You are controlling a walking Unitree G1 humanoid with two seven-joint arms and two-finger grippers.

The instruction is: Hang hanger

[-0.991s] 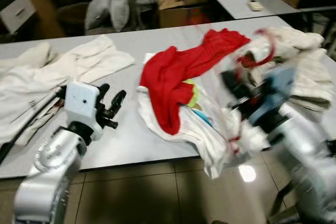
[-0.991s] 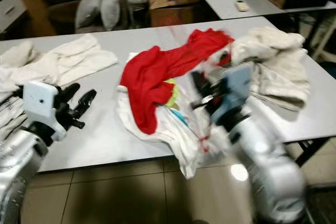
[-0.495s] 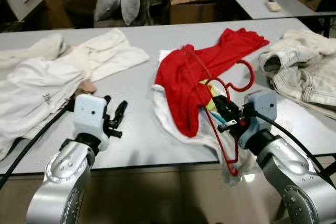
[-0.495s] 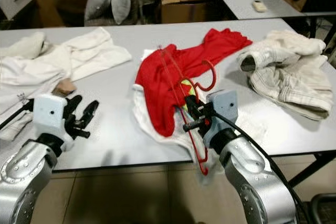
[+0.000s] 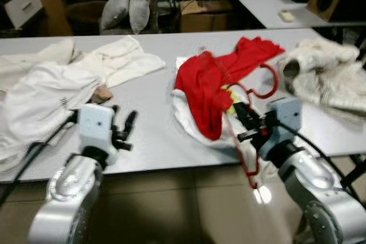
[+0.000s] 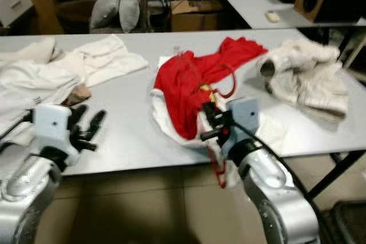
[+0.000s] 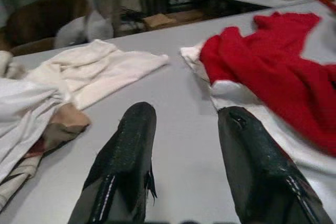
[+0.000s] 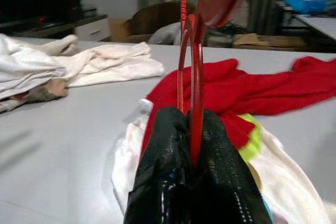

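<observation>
A red plastic hanger (image 5: 258, 87) is pinched between the fingers of my right gripper (image 5: 245, 124), which is shut on it near the grey table's front edge; its hook curls up by the red garment (image 5: 213, 84) and its lower bar hangs below the table edge (image 5: 250, 171). The right wrist view shows the hanger (image 8: 190, 72) rising from between the fingers (image 8: 163, 177). The red garment lies on a white garment (image 6: 171, 123) mid-table. My left gripper (image 5: 121, 131) is open and holds nothing, low over the bare table surface (image 7: 184, 145) to the left.
White clothes (image 5: 51, 84) are heaped on the table's left part and a beige bundle (image 5: 326, 72) on its right. A black cable (image 5: 34, 147) runs off the left arm. Behind stand cushions (image 5: 121, 8), a cardboard box (image 5: 197, 12) and another table (image 5: 274, 4). Tiled floor lies below.
The camera has shifted a little. My right gripper still holds the hanger, at much the same spot by the front edge. The left gripper stays open in place.
</observation>
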